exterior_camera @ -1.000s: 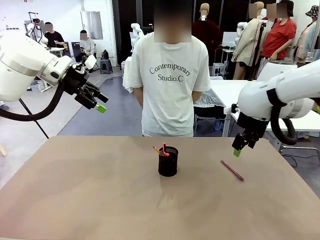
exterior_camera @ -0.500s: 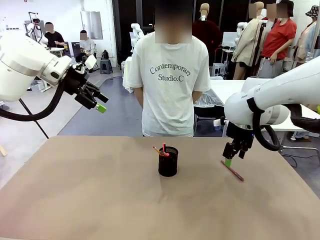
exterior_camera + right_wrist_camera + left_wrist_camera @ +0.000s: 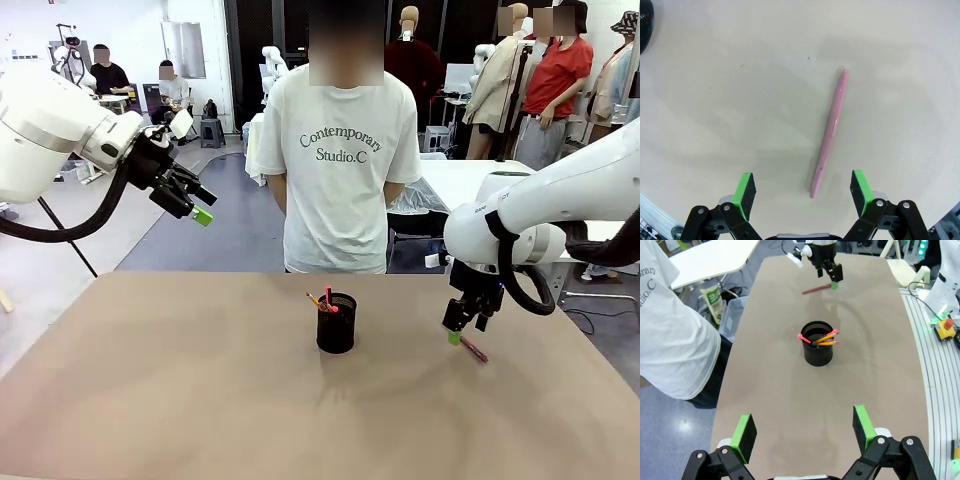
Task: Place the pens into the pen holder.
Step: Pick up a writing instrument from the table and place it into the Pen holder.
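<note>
Right gripper [image 3: 802,192] spread wide, empty, hovering low over the table [image 3: 200,400]. Pinkish-red pen [image 3: 830,132] lies flat ahead of its green pads [image 3: 746,192], lower end between them but nearer one pad and slanted to the jaw line. Risk: closing off-centre could roll or flick the thin pen, or fingertips hit the table first. Left gripper [image 3: 805,432] also spread, empty, raised; pen holder [image 3: 818,344] well ahead of it, yellow-orange pencil [image 3: 826,341] inside.

Even, bright indoor light; soft shadows on the table [image 3: 200,380]. Focus sharp throughout. Wrist views bend at the frame edges.
</note>
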